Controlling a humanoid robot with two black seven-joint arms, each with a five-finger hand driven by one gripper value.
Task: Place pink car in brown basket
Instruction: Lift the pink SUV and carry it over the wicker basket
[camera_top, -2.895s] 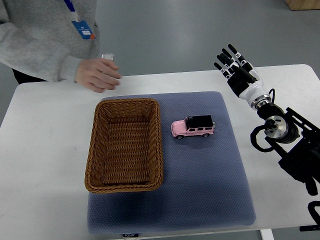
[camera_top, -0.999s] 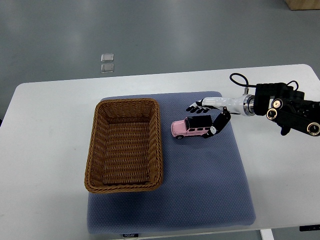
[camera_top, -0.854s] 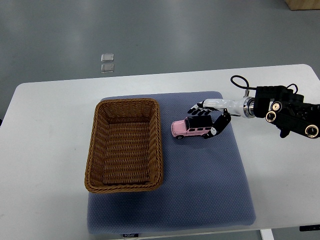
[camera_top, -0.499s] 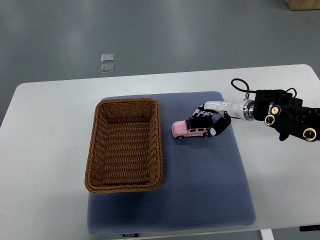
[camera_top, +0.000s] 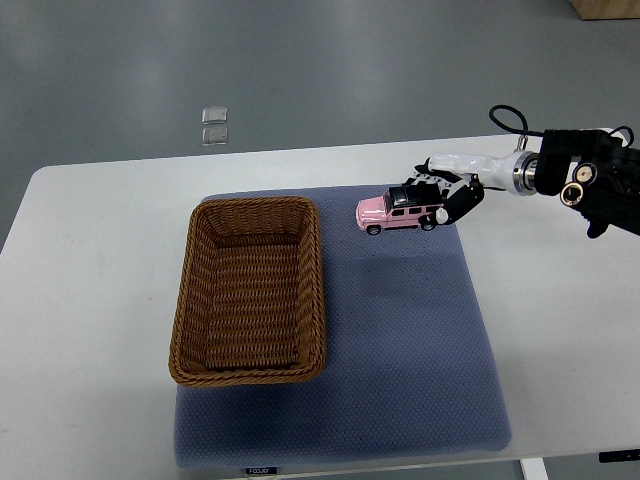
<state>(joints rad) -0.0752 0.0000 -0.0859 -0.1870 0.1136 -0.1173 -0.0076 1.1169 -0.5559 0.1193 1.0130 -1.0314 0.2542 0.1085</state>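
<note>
Pink car (camera_top: 400, 211) with a black roof is shown gripped at its rear end by the right hand (camera_top: 446, 195), whose dark fingers are curled closed around it. A shadow on the blue mat (camera_top: 420, 340) below suggests the car is held clear of the surface, near the mat's far edge. The right arm is extended level from the picture's right edge. The brown basket (camera_top: 250, 290) lies left of the car on the mat.

Pink car (camera_top: 395, 212) with black roof, brown woven basket (camera_top: 250, 290), blue-grey mat (camera_top: 400, 350).
</note>
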